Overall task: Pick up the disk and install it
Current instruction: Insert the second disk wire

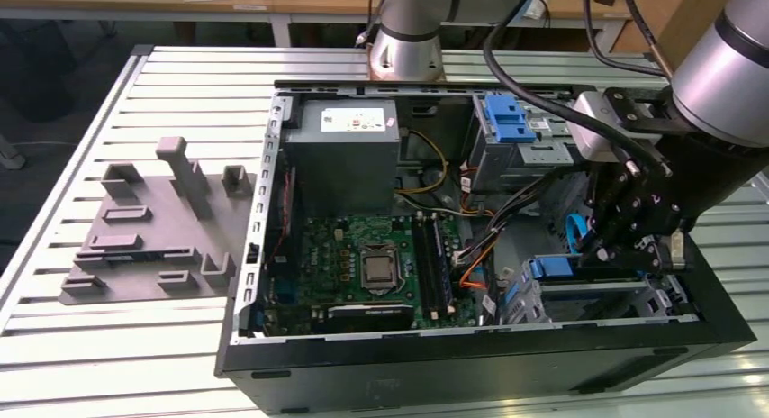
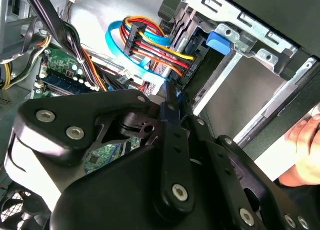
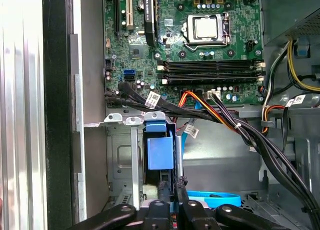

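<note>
At the exterior view's lower right, the black gripper (image 1: pixel 637 247) has its fingers clenched over the blue-bracketed silver disk (image 3: pixel 160 152) in the grey metal bay (image 3: pixel 120 160), where nearby cables (image 3: pixel 220 115) could snag.

Motherboard (image 1: pixel 366 260) inside computer case (image 1: pixel 481 364), fixture block (image 1: pixel 157 224) beside it

Black hand (image 2: pixel 172 103) inside the computer case, beside orange and blue cables (image 2: pixel 145 40), near metal drive cage (image 2: pixel 250 45).
</note>
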